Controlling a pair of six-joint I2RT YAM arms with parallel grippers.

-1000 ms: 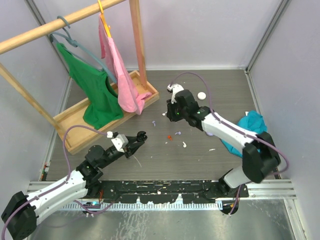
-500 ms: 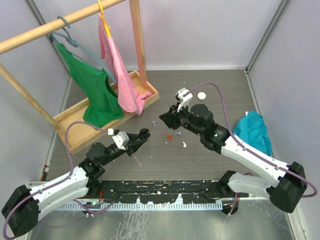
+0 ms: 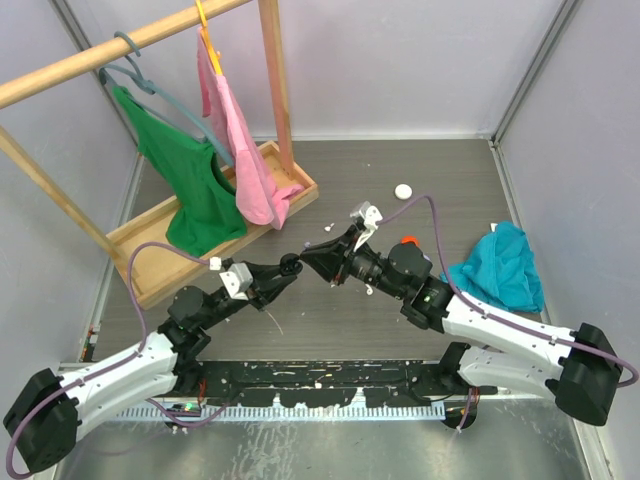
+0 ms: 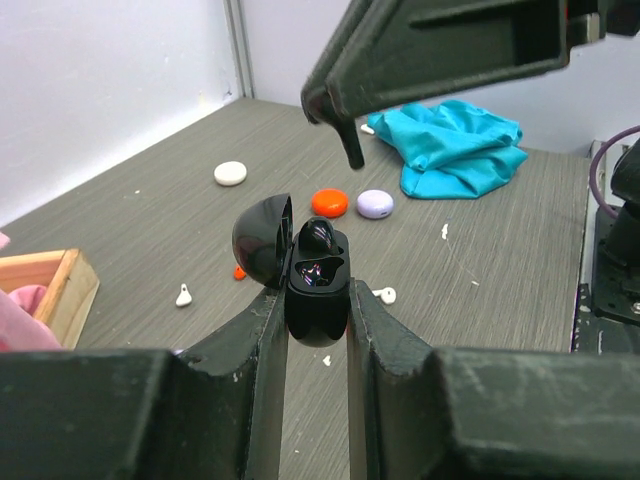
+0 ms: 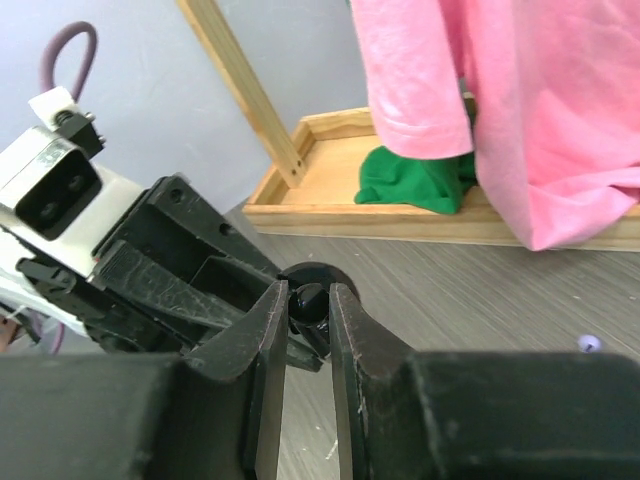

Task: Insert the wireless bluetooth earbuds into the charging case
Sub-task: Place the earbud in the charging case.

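Counting first: two arms, one hand each. One black charging case [image 4: 318, 320], lid swung open, was clamped between the closed fingers of the left hand [image 4: 312, 295], raised off the bench [image 4: 150, 230]; one seated bud [image 4: 318, 237], black, sat in the case's upper socket. The right hand [image 5: 309, 305] hung just above the case with its fingers nearly together; it seemed to pinch a second black bud [image 5: 308, 297], though against the dark lid behind I could not be sure.

Loose on the bench lay three round cases: one white case [image 4: 230, 173], one orange-red case [image 4: 329, 202] and one lilac case [image 4: 375, 204], the last two side by side. Two white buds [image 4: 183, 295], two lilac buds and one red bud [image 4: 240, 272] were scattered near them; one teal cloth [image 4: 455, 150] was bunched toward the right wall.

One wooden rack [image 3: 270, 90] stood at the far left, carrying one green shirt [image 3: 195, 200] and one pink garment [image 3: 245, 150] on two hangers.

The bench was grey and wood-grained, closed in by pale walls on three sides.

From above, the right arm covered part of the bench's middle; the loose buds were too small there to tell stem from body.
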